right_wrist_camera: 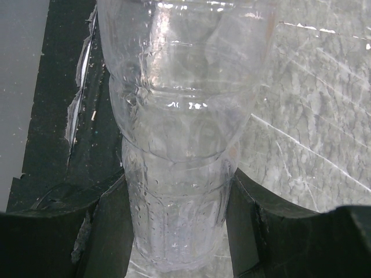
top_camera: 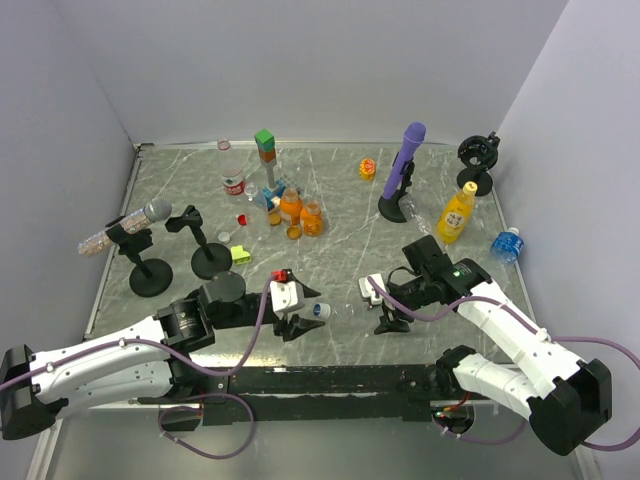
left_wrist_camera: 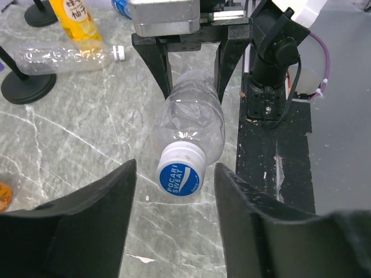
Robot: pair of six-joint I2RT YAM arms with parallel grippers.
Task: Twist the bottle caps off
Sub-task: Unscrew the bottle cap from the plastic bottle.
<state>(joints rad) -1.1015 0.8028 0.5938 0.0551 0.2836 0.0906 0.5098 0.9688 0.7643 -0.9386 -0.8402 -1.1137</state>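
Observation:
A clear bottle [left_wrist_camera: 191,113] is held on its side in the air near the table's front edge, between my two grippers. Its cap [left_wrist_camera: 180,176] is white with a blue "POCARI SWEAT" top, is on the bottle, and points at my left gripper; it also shows in the top view [top_camera: 322,311]. My left gripper [left_wrist_camera: 175,174] is open, its fingertips either side of the cap with a gap on each side. My right gripper [right_wrist_camera: 178,226] is shut on the bottle's body [right_wrist_camera: 179,174]. In the top view the left gripper [top_camera: 303,322] and right gripper [top_camera: 388,318] face each other.
Behind stand a yellow juice bottle [top_camera: 456,212], a squat blue-labelled bottle [top_camera: 506,245], a lying clear bottle [left_wrist_camera: 64,57], orange bottles [top_camera: 291,205], a red-labelled bottle [top_camera: 234,185], a purple microphone [top_camera: 403,170], stacked blocks [top_camera: 265,148] and black stands [top_camera: 210,260]. Loose caps [top_camera: 241,218] lie mid-table.

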